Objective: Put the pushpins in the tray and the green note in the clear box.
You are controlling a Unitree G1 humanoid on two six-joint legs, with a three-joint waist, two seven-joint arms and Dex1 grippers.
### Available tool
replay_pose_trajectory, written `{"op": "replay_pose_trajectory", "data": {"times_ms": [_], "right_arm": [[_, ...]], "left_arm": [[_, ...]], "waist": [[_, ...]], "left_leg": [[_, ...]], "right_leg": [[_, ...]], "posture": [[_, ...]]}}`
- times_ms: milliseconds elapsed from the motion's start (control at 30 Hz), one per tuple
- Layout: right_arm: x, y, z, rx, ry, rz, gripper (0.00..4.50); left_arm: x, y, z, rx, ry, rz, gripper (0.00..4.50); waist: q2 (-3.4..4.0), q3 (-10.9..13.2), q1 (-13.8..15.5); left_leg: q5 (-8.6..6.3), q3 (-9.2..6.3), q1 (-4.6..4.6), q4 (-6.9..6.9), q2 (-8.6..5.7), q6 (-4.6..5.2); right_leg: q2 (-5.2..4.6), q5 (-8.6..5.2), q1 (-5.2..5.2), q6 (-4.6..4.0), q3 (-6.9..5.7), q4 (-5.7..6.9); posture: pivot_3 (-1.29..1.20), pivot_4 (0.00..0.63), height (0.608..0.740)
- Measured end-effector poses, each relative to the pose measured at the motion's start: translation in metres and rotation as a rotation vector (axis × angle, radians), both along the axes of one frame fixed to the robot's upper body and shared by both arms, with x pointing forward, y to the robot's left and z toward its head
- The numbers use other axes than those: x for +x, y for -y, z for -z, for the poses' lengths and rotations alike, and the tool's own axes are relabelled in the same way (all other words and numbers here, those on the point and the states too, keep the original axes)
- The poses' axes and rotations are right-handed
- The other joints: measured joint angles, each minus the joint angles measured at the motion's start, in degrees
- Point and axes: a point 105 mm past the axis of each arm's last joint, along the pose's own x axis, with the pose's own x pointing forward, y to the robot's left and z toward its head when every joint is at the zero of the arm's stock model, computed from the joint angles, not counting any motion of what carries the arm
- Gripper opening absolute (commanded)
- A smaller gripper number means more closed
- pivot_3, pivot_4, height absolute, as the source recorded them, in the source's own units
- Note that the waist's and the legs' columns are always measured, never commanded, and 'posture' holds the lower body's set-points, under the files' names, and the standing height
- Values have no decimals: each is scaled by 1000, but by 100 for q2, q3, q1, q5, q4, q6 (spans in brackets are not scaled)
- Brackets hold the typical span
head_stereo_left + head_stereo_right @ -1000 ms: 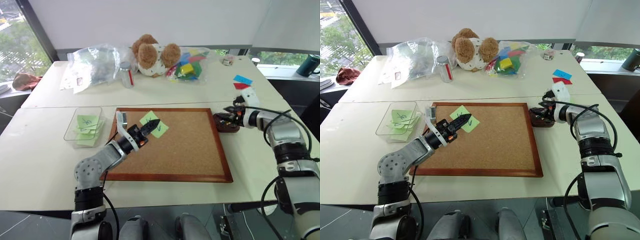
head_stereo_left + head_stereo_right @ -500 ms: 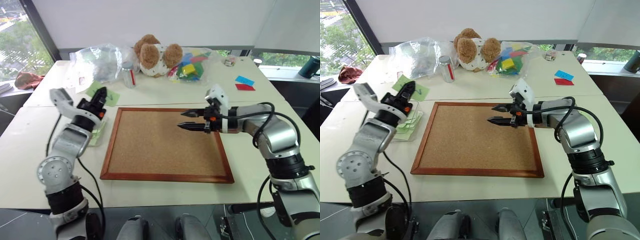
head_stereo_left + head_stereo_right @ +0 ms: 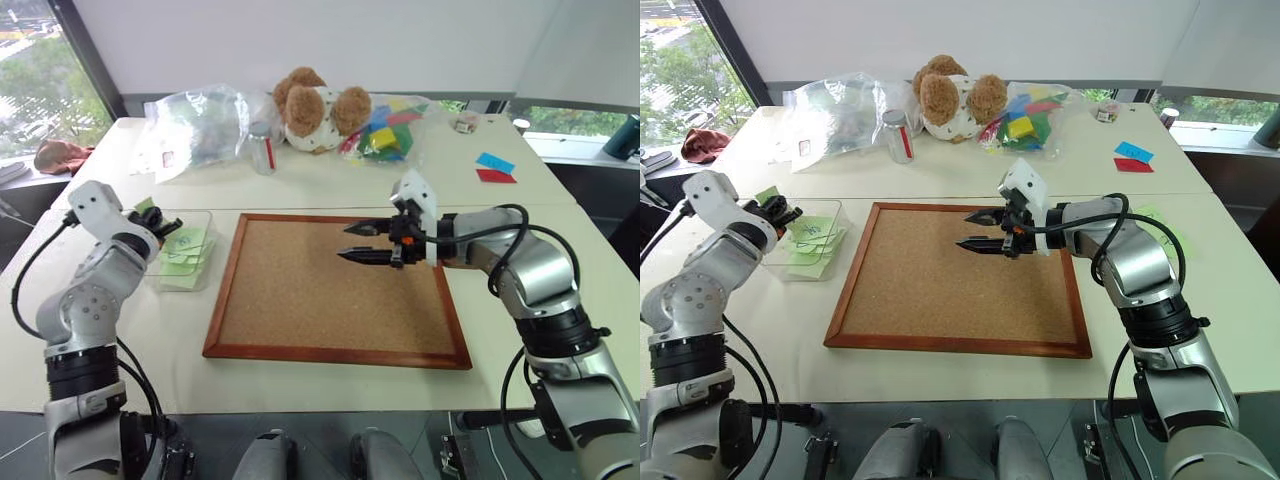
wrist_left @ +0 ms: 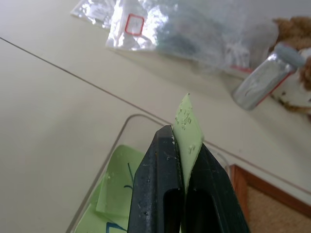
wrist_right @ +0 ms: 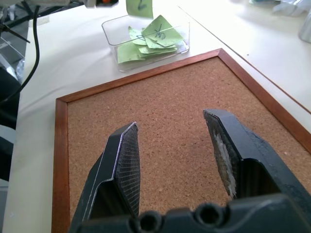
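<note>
Left gripper (image 4: pixel 182 167): jaws pinching the green note (image 4: pixel 187 128), held above the clear box (image 3: pixel 186 262) near the desk's left edge. Right gripper (image 5: pixel 175 160): jaws spread and empty, positioned over the corkboard (image 3: pixel 330 300) at mid-desk. The clear box contains further green notes (image 5: pixel 150 41).

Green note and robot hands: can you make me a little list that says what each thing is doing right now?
green note: pinched in the left gripper, above the clear box
clear box: on the table beside the corkboard, other green notes inside
left gripper: shut on the green note
right gripper: open, holding nothing, above the corkboard
corkboard: bare, no note or pins seen on it
</note>
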Motion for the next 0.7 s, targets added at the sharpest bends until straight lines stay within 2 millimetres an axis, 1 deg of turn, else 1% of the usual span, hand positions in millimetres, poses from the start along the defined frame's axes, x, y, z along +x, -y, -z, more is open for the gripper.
{"op": "replay_pose_trajectory", "data": {"times_ms": [33,100,133,267,367,467,600,700], "right_arm": [[-1,0,0,-2,3,0,2335],[-1,2,1,-1,5,12,2335],[-2,2,2,-2,4,18,2335],[-1,5,2,-9,6,36,2335],[0,6,3,-9,6,44,2335],[0,6,3,-9,7,47,2335],[0,7,2,-10,8,48,2335],[0,8,2,-15,10,52,2335]], "left_arm": [[1,0,5,8,-19,4,886],[2,-1,12,27,-43,12,1743],[3,-2,14,47,-52,18,2367],[2,-5,12,105,-51,38,4394],[3,-5,9,153,-45,59,4458],[5,-3,-4,205,-3,79,4458],[2,2,-33,292,85,113,4458],[-3,10,-60,359,165,156,4458]], "waist": [[0,0,-4],[-1,1,-21],[-1,1,-29],[-1,1,-32],[-2,1,-31],[-2,1,-31],[-3,2,-32],[-3,2,-33]], "left_leg": [[0,0,-1,0,0,0],[0,0,-2,1,0,0],[0,0,-2,2,0,0],[0,0,-2,2,1,0],[0,0,-3,1,1,0],[0,0,-4,2,1,0],[0,0,-6,1,1,0],[0,0,-10,1,1,0]], "right_leg": [[0,0,-1,0,0,0],[0,0,-1,0,0,0],[-1,0,-1,0,0,0],[-2,0,-1,0,0,1],[-3,0,-1,0,0,0],[-4,0,-1,0,0,0],[-5,0,-3,0,0,0],[-5,0,-7,0,0,0]], "posture": [[0,150,740],[0,150,740],[0,150,740],[0,150,740],[0,150,740],[0,150,740],[0,150,740],[0,150,740]]}}
